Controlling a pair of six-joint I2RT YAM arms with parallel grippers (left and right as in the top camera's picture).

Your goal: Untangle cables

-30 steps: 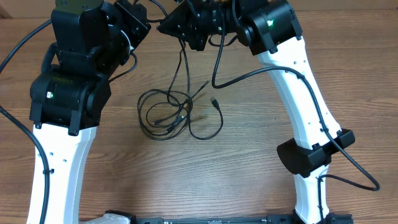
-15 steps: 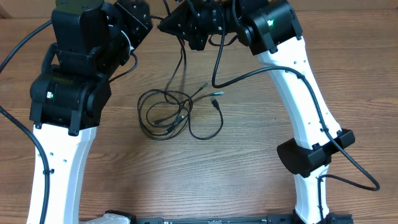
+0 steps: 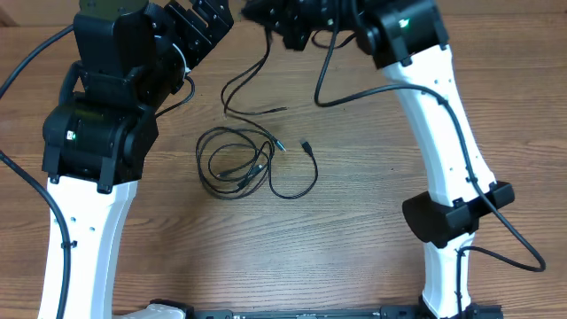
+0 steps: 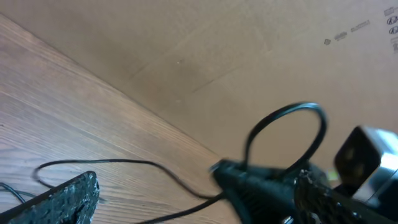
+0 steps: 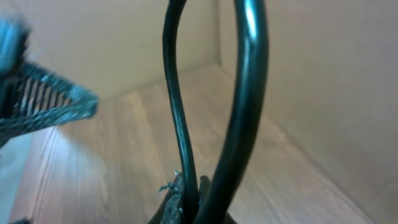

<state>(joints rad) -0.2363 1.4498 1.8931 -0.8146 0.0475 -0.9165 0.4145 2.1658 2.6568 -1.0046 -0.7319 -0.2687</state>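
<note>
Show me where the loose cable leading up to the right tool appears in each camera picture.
Overhead: the loose cable runs from top centre down, then bends right along the table, above the coiled cables.
Left wrist: a thin line across the lower left.
Right wrist: upright at centre, clamped at the bottom.
Shared landmark: the right tool gripping its end.
</note>
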